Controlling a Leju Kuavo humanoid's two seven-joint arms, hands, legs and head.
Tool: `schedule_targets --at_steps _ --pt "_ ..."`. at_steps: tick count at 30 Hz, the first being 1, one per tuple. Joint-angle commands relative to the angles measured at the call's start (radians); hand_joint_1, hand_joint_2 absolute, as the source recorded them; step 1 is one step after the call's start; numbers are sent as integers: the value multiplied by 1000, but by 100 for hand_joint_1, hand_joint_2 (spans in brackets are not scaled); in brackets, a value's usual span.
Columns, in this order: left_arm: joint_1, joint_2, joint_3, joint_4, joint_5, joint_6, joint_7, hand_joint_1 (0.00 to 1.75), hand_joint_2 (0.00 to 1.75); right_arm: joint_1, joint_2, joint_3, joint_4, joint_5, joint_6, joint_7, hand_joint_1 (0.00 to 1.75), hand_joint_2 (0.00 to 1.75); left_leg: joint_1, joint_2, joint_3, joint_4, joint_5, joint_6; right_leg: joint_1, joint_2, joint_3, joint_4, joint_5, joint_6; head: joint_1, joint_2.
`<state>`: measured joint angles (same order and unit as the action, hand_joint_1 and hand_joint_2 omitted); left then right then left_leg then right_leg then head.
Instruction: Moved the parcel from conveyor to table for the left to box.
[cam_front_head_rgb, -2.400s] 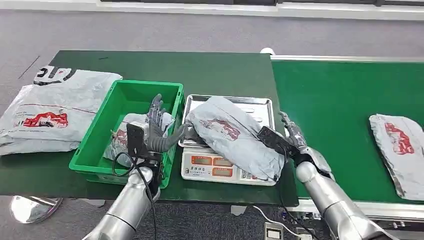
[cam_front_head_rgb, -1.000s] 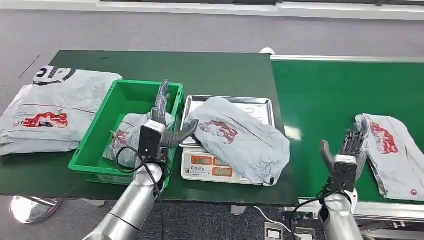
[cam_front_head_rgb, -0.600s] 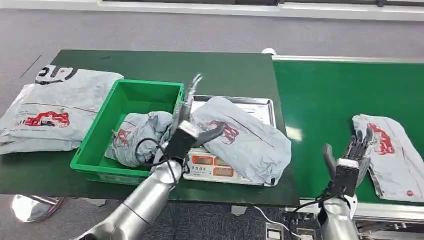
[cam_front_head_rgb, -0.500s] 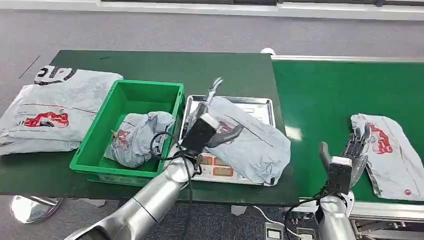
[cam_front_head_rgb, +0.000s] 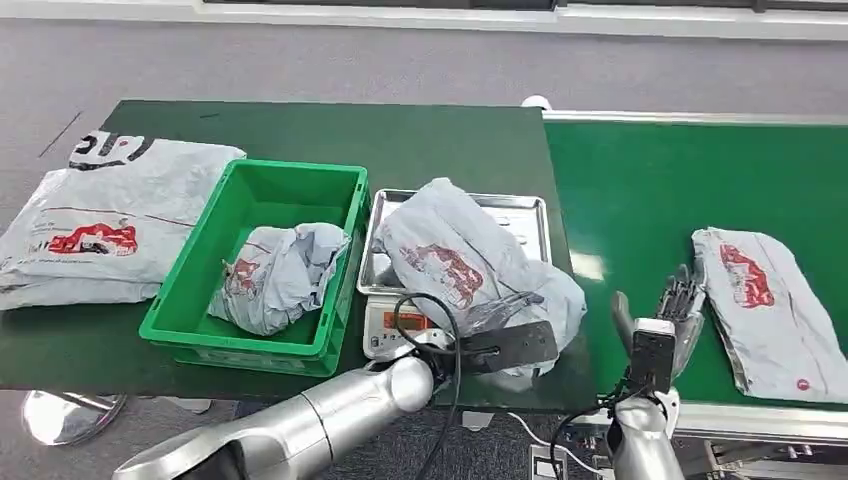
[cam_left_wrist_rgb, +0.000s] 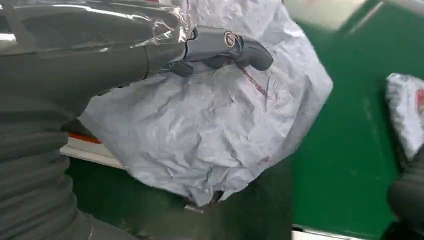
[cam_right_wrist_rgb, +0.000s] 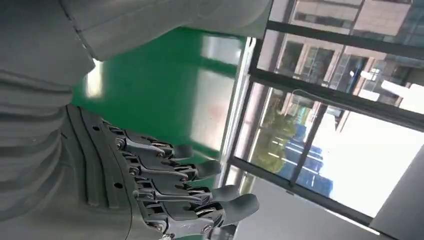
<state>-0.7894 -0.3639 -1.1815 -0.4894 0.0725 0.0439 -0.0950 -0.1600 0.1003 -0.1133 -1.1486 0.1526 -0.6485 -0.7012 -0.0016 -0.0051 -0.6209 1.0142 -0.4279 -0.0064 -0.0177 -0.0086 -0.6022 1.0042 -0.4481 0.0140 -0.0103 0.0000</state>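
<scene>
A crumpled grey plastic parcel (cam_front_head_rgb: 470, 265) with a red printed logo is seen lying across the weighing scale (cam_front_head_rgb: 400, 322) on the bench (cam_front_head_rgb: 440, 140). It is touched at its near edge by the left hand (cam_front_head_rgb: 510, 335); whether it is grasped cannot be told. The right hand (cam_front_head_rgb: 668, 312) is held up empty, fingers apart.

The head view looks forward and down from high on the robot, covering the table (cam_front_head_rgb: 330, 130) on the left and the conveyor (cam_front_head_rgb: 690, 170) on the right. The left wrist view sits close behind the left hand (cam_left_wrist_rgb: 220, 47) and faces the grey parcel (cam_left_wrist_rgb: 210, 125) on the scale (cam_front_head_rgb: 400, 322), with conveyor green beyond; the head view shares this parcel (cam_front_head_rgb: 470, 265). The right wrist view sits close behind the right hand (cam_right_wrist_rgb: 165, 195), facing across the conveyor (cam_right_wrist_rgb: 150, 90) toward far windows (cam_right_wrist_rgb: 325, 110).
</scene>
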Motion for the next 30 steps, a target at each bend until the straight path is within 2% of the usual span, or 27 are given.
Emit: schedule_targets --at_steps 1,2,7,8,10,12,14,15,17,18,19,20,21,22,24,25,27,28,30 --pt "-64 15 -192 137 -95 150 86 0 175 -51 26 17 80 -4 16 3 0 175 1 4 4 -1 -1 -1 1 5 3 -2 1 -1 0 0" --pt "-65 15 -206 138 -122 190 88 0 175 -52 26 19 81 -6 20 3 0 175 1 5 3 -1 -1 0 1 5 3 -2 2 -1 0 0" --pt "-65 15 -206 138 -122 190 88 0 175 -52 26 19 81 -6 20 3 0 175 1 5 4 -2 0 -1 1 5 3 -2 3 -1 0 0" --pt "-64 15 -213 138 -191 298 121 0 175 -57 25 20 90 -14 54 3 0 175 1 5 5 -1 0 -1 1 4 4 -2 3 -1 0 0" --pt "-67 15 -227 168 -269 390 154 0 175 -85 27 18 123 -10 63 3 0 175 0 3 3 0 1 1 0 3 3 -1 2 -1 0 0" --pt "-70 15 -227 192 -314 438 162 0 175 -103 27 19 140 -10 63 3 0 175 1 7 5 -2 1 0 2 7 4 -3 4 -2 0 0" --pt "-59 15 -147 198 -301 562 70 0 175 -106 26 22 138 -14 53 3 0 175 1 7 5 -1 1 -1 1 6 3 -2 4 -2 0 0" --pt "-53 15 -90 194 -289 645 -9 0 175 -104 26 23 136 -17 49 3 0 175 1 5 4 -1 1 0 1 4 2 -1 3 -2 0 0" --pt "23 15 413 72 -598 654 -216 0 175 -101 24 31 134 -22 40 3 0 175 1 4 3 -1 2 0 1 4 2 -1 3 -2 0 0" --pt "84 15 575 -26 -626 654 -359 0 175 -101 22 32 134 -27 36 3 0 175 1 5 4 -2 2 -1 1 4 3 -2 3 -2 0 0" --pt "107 15 650 -93 -649 654 -479 0 175 -100 21 34 132 -32 35 3 0 175 0 4 3 -1 2 0 1 4 2 -1 3 -2 0 0" --pt "182 15 717 -242 -782 654 -535 0 175 -99 19 35 130 -40 16 3 0 175 0 2 3 -1 2 0 0 1 2 -1 2 -1 0 0" --pt "189 15 675 -264 -714 654 -579 0 175 -94 16 37 123 -49 14 3 0 175 0 2 4 -2 2 0 0 1 4 -2 2 -1 0 0" --pt "218 15 683 -349 -760 654 -602 0 175 -93 9 36 127 -56 16 3 0 175 0 2 4 -1 1 0 0 1 3 -1 2 -1 0 0" --pt "228 15 636 -377 -726 654 -589 0 175 -92 1 34 130 -67 14 3 0 175 0 3 3 0 1 0 0 3 2 -1 1 -1 0 0" --pt "205 15 619 -352 -748 654 -536 0 175 -95 -2 31 136 -80 16 3 0 175 0 3 3 0 0 1 0 3 2 -1 2 -1 0 0" --pt "62 15 329 -93 -669 654 -238 0 175 -89 -6 20 136 -84 16 3 0 175 0 6 6 -2 0 0 1 7 4 -3 2 -2 0 0" --pt "17 15 234 -33 -594 596 -130 0 175 -85 -9 14 136 -78 20 3 0 175 0 3 4 -1 0 0 0 4 3 -2 2 -1 0 0" --pt "-16 15 152 27 -592 529 -27 0 175 -79 -9 12 134 -72 24 3 0 175 1 -3 3 -1 1 0 2 -3 4 -3 1 -1 0 0"
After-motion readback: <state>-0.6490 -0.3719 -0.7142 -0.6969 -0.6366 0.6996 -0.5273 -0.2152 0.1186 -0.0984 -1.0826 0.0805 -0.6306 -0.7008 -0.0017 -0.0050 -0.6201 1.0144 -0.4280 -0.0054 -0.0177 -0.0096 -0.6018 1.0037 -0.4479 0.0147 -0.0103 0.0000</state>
